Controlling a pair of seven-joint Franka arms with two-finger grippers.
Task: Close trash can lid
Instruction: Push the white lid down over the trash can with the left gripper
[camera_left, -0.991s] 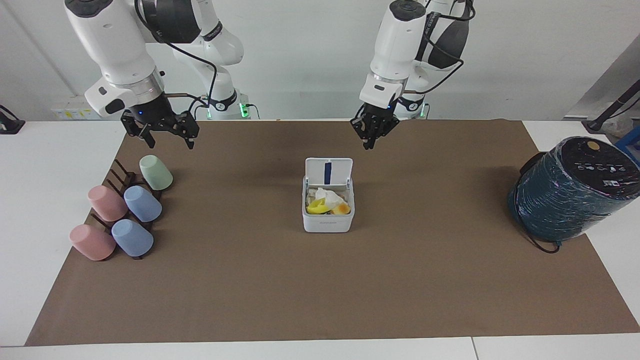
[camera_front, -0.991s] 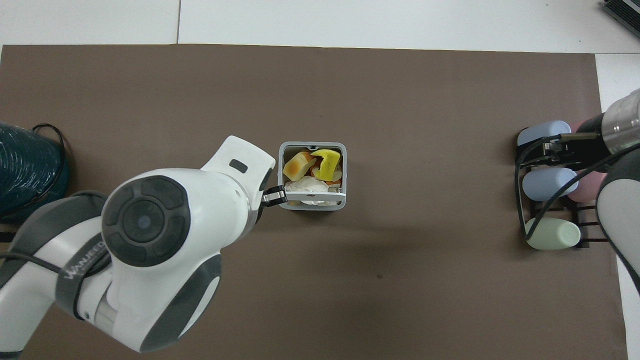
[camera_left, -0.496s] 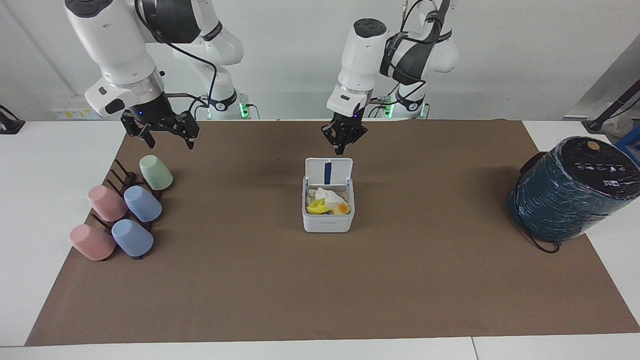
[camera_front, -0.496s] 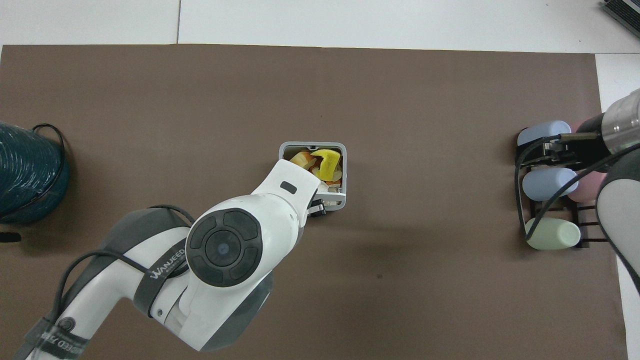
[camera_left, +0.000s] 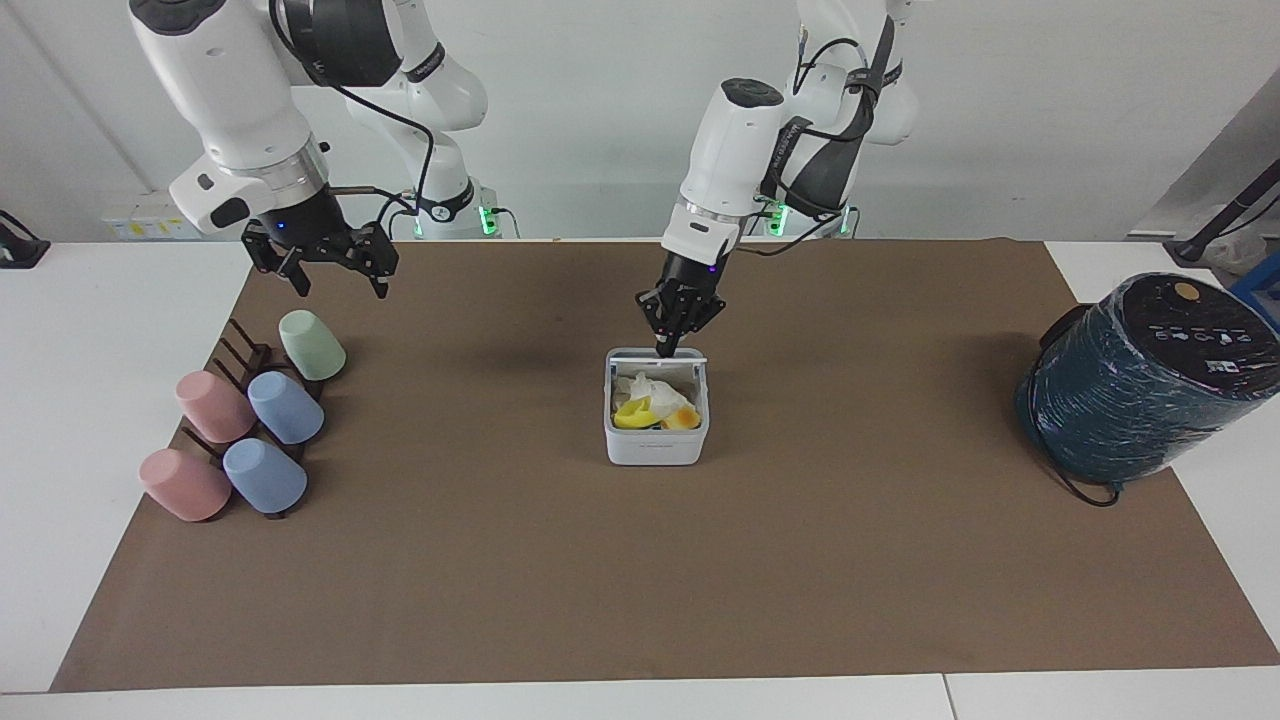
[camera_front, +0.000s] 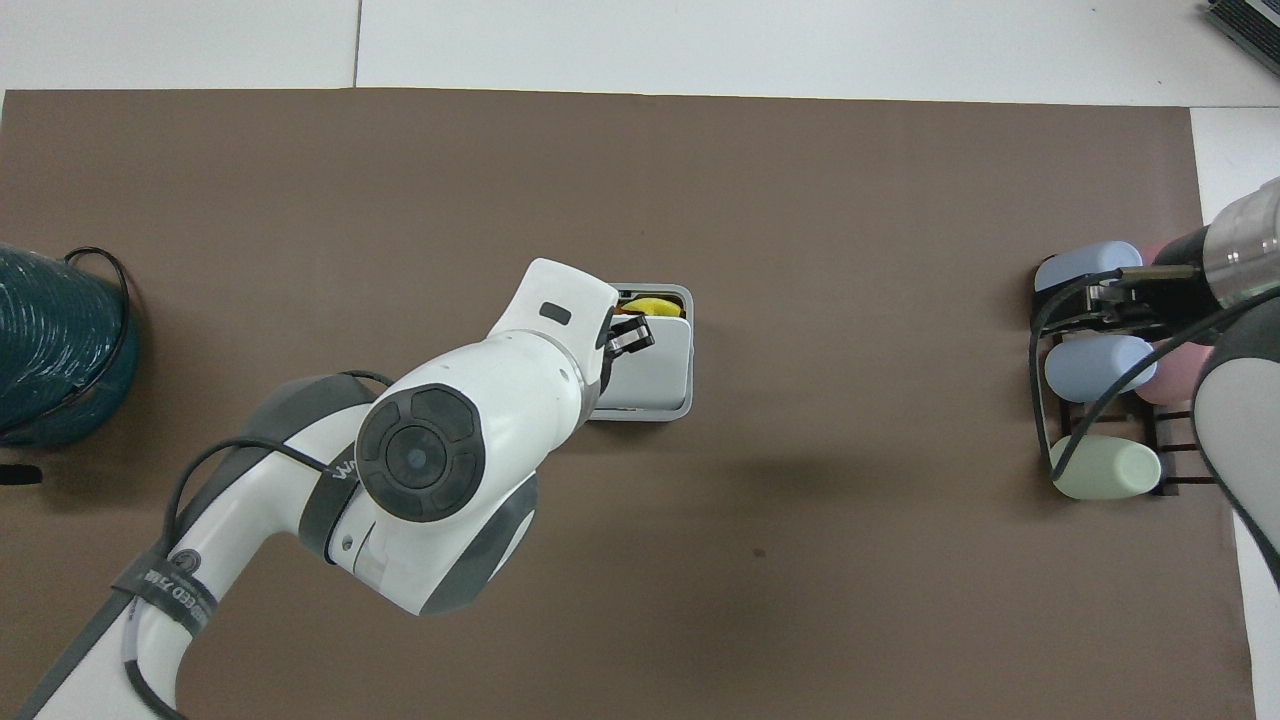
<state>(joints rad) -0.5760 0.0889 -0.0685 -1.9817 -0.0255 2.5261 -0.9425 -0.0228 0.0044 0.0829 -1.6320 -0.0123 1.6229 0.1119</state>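
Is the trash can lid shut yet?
Partly. The lid is tipped forward under the left gripper, but yellow trash still shows in the trash can.

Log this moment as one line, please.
left gripper: pushing trash can lid down | lid: partway shut | trash can: contents showing | right gripper: waiting over cup rack

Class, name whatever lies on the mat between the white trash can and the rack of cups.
Nothing: both views show bare brown mat between the trash can and the cup rack.
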